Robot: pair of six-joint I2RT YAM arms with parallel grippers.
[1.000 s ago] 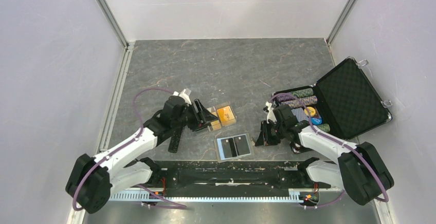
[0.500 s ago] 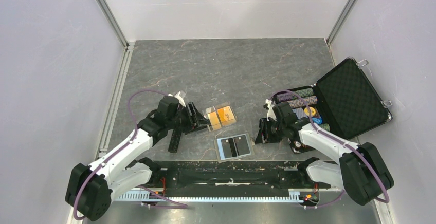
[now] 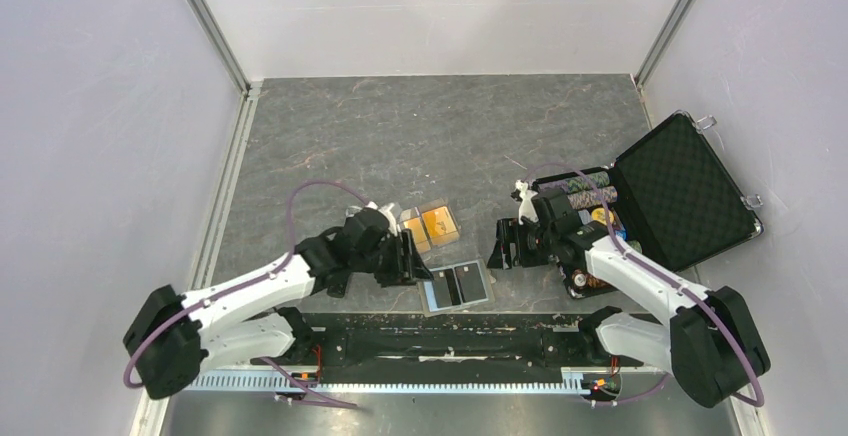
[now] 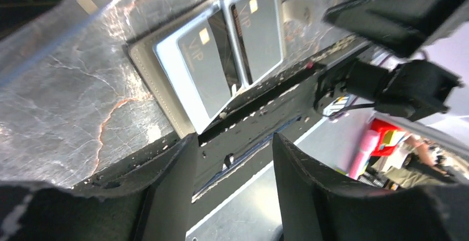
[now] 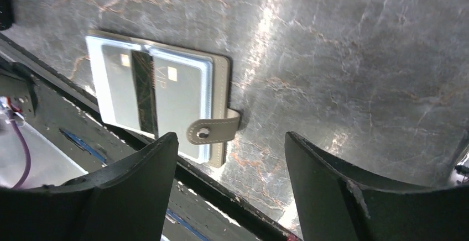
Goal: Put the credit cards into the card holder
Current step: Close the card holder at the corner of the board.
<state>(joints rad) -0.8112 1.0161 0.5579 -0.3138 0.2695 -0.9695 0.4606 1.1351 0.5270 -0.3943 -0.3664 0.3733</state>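
The card holder [image 3: 456,286] lies open near the table's front edge, grey-tan outside and pale blue inside. Two dark credit cards [image 4: 202,67] marked VIP lie side by side in it. Its tab [image 5: 213,130] sticks out toward my right gripper. Two orange-gold credit cards [image 3: 432,227] lie just behind the holder on a clear plastic piece. My left gripper [image 3: 414,264] hangs open at the holder's left edge, nothing between its fingers [image 4: 171,188]. My right gripper [image 3: 499,253] is open to the holder's right, above bare table, also holding nothing [image 5: 231,139].
A large black chip case [image 3: 682,192] stands open at the right, with rows of striped poker chips [image 3: 578,190] beside my right arm. The black rail of the arm mounts [image 3: 450,341] runs along the near edge right below the holder.
My left gripper has swung right and nearer, from left of the orange cards to the holder's left edge. The right gripper has opened wide and lifted slightly away from the holder.
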